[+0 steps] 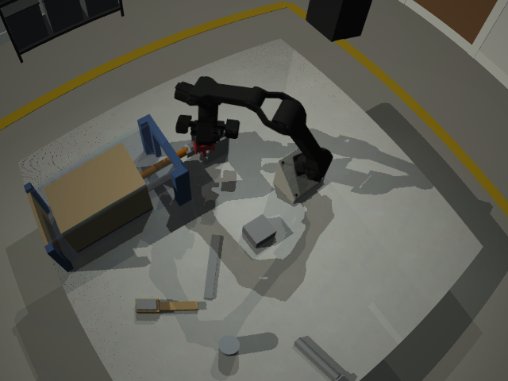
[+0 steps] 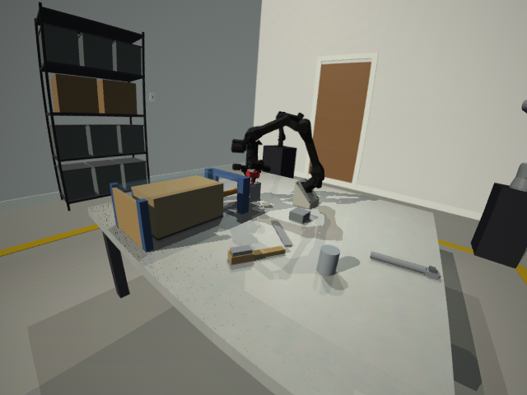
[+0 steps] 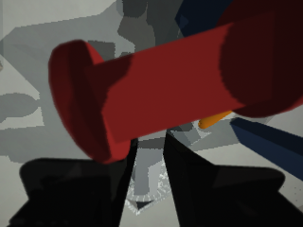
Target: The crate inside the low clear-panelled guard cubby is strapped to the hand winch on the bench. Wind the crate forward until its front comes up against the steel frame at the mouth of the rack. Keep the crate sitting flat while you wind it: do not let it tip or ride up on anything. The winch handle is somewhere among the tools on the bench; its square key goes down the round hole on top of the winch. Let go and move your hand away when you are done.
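Note:
The cardboard-coloured crate (image 1: 96, 184) (image 2: 187, 208) sits flat inside the guard cubby, with a gap between its front and the blue steel frame (image 1: 180, 172) (image 2: 243, 195). An orange strap (image 1: 163, 163) (image 2: 230, 192) (image 3: 215, 119) runs from the crate through the frame toward the winch. The grey winch (image 2: 255, 193) stands just outside the frame, mostly hidden from above by the arm. My gripper (image 1: 203, 143) (image 2: 252, 170) (image 3: 150, 135) is shut on the red winch handle (image 1: 203, 148) (image 2: 252, 176) (image 3: 166, 85), directly over the winch. The key and hole are hidden, so its seating cannot be told.
A grey block (image 1: 259, 229) (image 2: 300, 214) lies near the arm base (image 1: 293, 180) (image 2: 303, 196). A flat bar (image 1: 213, 266) (image 2: 282, 234), a wooden-handled tool (image 1: 180, 305) (image 2: 268, 252), an upright cylinder (image 1: 228, 344) (image 2: 328, 259) and a long grey tool (image 1: 316, 357) (image 2: 399, 261) are farther off.

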{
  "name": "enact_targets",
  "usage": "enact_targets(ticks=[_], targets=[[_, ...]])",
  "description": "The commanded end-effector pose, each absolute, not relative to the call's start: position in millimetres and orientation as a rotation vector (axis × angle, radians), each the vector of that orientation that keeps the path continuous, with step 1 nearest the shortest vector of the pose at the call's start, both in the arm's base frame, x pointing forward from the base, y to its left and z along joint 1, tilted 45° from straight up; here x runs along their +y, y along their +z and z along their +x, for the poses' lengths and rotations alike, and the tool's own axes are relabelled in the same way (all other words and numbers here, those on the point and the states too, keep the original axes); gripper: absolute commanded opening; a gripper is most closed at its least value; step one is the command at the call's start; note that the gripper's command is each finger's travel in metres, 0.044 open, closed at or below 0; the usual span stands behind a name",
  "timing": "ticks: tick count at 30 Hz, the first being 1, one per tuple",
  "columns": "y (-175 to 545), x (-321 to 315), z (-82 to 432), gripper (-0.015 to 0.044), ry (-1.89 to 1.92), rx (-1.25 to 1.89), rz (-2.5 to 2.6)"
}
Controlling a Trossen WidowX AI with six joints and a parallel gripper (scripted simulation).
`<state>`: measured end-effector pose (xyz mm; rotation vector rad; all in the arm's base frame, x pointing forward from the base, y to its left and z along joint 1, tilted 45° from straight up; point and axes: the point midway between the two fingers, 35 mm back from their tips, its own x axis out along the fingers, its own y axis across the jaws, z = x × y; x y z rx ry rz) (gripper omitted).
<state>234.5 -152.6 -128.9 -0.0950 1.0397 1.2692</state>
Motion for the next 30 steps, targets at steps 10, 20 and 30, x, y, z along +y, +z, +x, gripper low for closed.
enact_targets(ticks=[10,20,30], targets=[[-131.8,-149.7,234.0,0.0000,1.263,1.054,-0.078],[-132.7,-150.4,235.7,0.0000,1.232,1.084,-0.042],[-133.7,-151.1,237.1,0.0000,1.204,1.109,-0.011]])
